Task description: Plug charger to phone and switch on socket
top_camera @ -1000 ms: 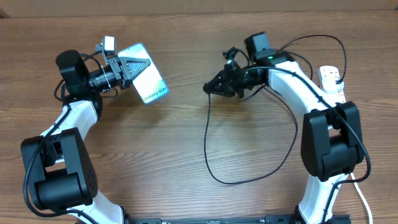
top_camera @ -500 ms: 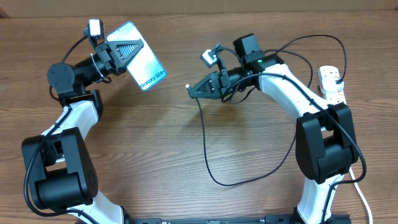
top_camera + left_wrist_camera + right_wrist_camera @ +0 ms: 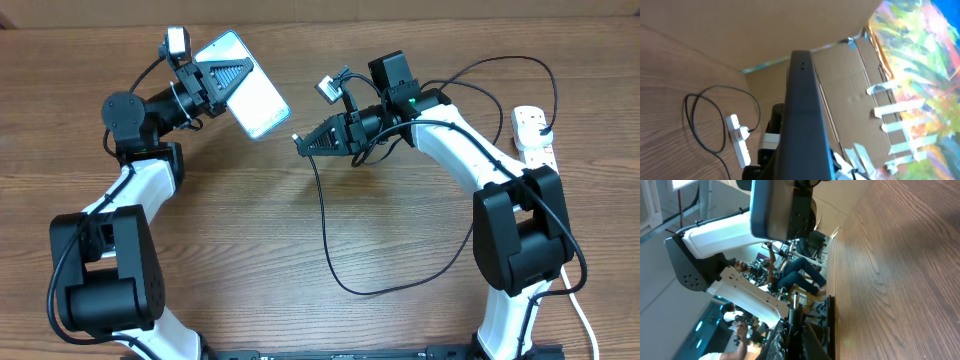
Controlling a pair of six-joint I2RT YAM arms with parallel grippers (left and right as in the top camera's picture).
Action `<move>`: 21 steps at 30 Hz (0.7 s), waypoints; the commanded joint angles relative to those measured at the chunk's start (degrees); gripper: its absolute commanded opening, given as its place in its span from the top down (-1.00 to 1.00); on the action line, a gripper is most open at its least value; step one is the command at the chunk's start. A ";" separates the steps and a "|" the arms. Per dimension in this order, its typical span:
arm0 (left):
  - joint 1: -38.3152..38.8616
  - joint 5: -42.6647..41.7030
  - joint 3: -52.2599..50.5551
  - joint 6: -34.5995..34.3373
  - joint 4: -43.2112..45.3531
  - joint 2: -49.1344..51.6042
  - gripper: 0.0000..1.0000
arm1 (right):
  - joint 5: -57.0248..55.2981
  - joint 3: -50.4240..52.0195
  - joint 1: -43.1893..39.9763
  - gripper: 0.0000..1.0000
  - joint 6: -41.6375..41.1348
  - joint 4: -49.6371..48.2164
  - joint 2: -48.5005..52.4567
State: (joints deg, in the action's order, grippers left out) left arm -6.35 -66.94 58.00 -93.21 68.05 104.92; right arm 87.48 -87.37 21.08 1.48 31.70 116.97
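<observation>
- Left gripper [image 3: 238, 75] is clamping shut on the phone [image 3: 262, 100], holding it above the table [image 3: 250, 250] at 11 o'clock; its long axis is running from 11 to 5 o'clock
- Right gripper [image 3: 304, 144] is pinching shut on the charger [image 3: 321, 210], whose plug tip [image 3: 296, 138] is pointing toward 11 o'clock, near the phone's lower end but apart
- The socket [image 3: 533, 135] is lying at 3 o'clock, well apart
</observation>
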 commanded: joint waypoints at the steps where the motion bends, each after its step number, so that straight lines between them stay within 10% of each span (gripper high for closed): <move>1: 0.07 1.57 0.70 4.98 -5.14 -0.70 0.91 | -1.97 -1.09 0.11 0.92 0.55 -0.31 -0.70; 21: 2.58 2.60 0.70 13.97 -12.74 -0.70 0.92 | -5.16 -1.09 2.27 0.92 -3.93 -4.15 -0.70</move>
State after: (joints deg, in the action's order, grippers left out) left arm -4.82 -65.21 58.00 -81.95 55.31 105.03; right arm 82.04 -87.37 23.38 -1.23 28.01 116.97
